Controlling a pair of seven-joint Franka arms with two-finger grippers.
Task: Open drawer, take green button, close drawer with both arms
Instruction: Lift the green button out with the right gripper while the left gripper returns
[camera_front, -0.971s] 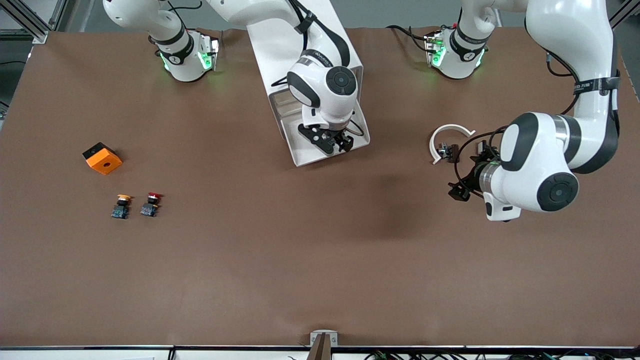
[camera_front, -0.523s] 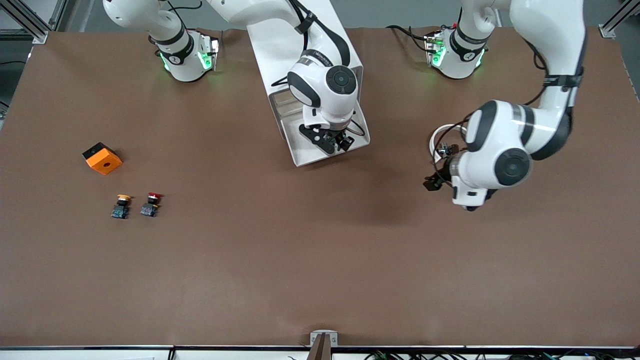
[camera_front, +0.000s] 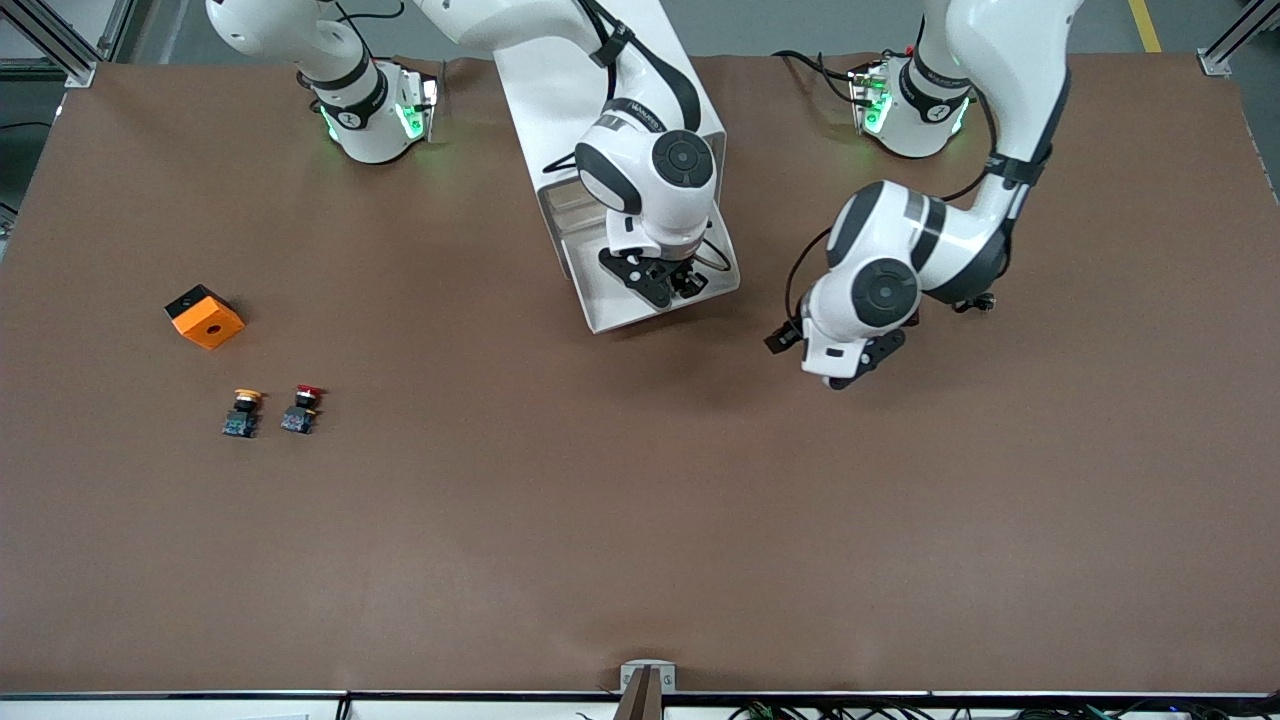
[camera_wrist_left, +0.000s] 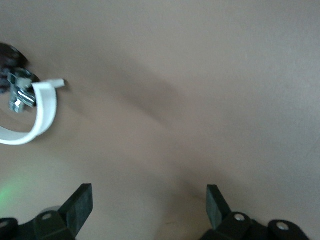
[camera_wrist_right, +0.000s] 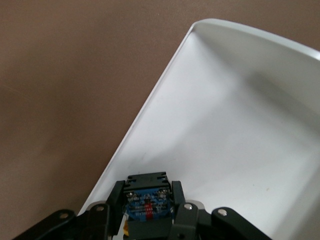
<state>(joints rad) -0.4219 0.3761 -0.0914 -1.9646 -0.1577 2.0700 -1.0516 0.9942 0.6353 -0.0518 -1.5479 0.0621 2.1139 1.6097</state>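
Observation:
The drawer (camera_front: 600, 305) is pulled out of the white cabinet (camera_front: 590, 90) at the middle of the table. My right gripper (camera_front: 672, 285) is inside the drawer tray (camera_wrist_right: 150, 100), shut on a button (camera_wrist_right: 146, 205) with a black body and a bluish base. Its cap is hidden between the fingers. My left gripper (camera_front: 815, 350) is open and empty over bare table beside the drawer, toward the left arm's end. In the left wrist view its fingers (camera_wrist_left: 80, 200) stand wide apart with nothing between them.
A white curved clip (camera_wrist_left: 37, 112) lies on the table near my left gripper; the left arm hides it in the front view. An orange block (camera_front: 205, 316), a yellow-capped button (camera_front: 242, 412) and a red-capped button (camera_front: 301, 408) sit toward the right arm's end.
My left arm has swung from the white clip toward the drawer, its gripper still open. My right gripper has stayed in the drawer and has just closed on the button.

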